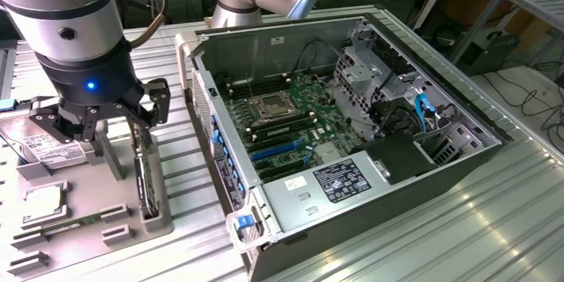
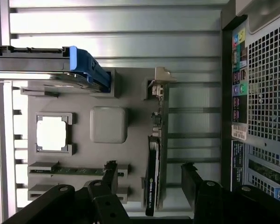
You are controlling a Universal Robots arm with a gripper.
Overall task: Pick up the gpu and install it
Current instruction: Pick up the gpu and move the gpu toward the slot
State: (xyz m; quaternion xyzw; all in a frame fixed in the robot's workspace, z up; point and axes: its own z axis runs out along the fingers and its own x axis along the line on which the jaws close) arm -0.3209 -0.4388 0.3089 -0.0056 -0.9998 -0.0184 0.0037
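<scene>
Single arm [image 1: 70, 24] poised over the parts fixture, exterior and wrist views. The gripper [image 1: 104, 125] hangs above a grey fixture tray [image 1: 88, 242] at the exterior view's left, with its two black fingers [image 2: 109, 171] spread apart. In the wrist view the gripper [image 2: 149, 169] straddles the gpu [image 2: 152, 186], one finger on each side of the card, and a gap shows between each finger and the card, so nothing is clamped. The gpu [image 1: 146, 179] stands on edge in a slot of the tray, on the side nearest the computer case [image 1: 458, 156], its black fan face turned towards the rest of the tray and its silver bracket [image 2: 160, 82] at the end away from the fingers. Also seated in the tray are a hard drive [image 1: 42, 146] in a blue carrier [image 2: 89, 71], a square processor [image 2: 51, 133] and a narrow memory stick [image 2: 67, 171]. The computer case lies open on its side on the ribbed metal table [image 1: 493, 236], just beside the tray, with the motherboard [image 1: 282, 117] exposed.
</scene>
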